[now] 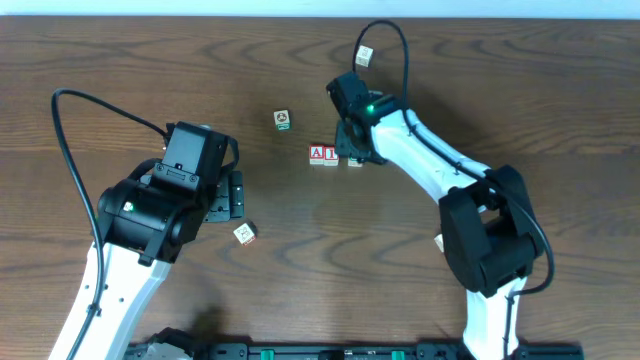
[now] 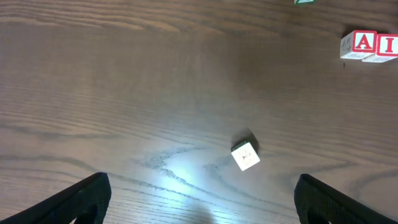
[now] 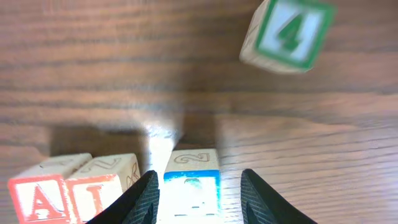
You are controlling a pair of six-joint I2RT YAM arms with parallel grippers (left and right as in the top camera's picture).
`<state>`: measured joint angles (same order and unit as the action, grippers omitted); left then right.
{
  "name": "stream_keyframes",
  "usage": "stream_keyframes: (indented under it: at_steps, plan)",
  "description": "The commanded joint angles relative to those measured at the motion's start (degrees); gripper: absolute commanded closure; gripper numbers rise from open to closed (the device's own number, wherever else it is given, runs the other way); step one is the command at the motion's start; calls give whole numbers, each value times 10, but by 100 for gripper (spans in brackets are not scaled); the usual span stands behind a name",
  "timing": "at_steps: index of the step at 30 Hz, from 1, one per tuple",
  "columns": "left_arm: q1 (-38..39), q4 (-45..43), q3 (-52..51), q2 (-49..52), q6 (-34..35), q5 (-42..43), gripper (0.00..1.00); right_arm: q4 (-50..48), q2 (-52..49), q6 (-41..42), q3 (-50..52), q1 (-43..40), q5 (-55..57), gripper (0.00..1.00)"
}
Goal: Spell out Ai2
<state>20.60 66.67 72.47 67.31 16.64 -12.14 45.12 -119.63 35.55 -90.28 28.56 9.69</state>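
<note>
Fingers (image 3: 140, 200) on my right gripper (image 3: 198, 194) stand apart astride the 2 block (image 3: 191, 177), which I see just beside the I block (image 3: 102, 196) after the A block (image 3: 37, 200), while my left gripper (image 2: 202, 202) hangs wide open near a loose block (image 2: 245, 155).

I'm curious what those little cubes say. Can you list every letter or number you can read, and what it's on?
"A": red, on the A block.
"I": red, on the I block beside it.
"2": on the blue block.
"4": green, on the green block.
Loose block: marks too small to read.
</note>
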Motion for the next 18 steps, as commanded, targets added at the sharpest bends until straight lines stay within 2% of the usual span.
stream_keyframes:
  at_steps: [1,8,11,18]
  plan:
    - [-3,1,9,2,-4,2,5,15,-6,-1,-30,-6,43,58]
    - [-3,2,9,2,-4,2,5,93,-6,32,-33,-20,118,61]
    - [-3,2,9,2,-4,2,5,118,-6,38,-32,-28,117,61]
    - [-3,6,9,2,-4,2,5,94,-6,47,-7,-36,88,61]
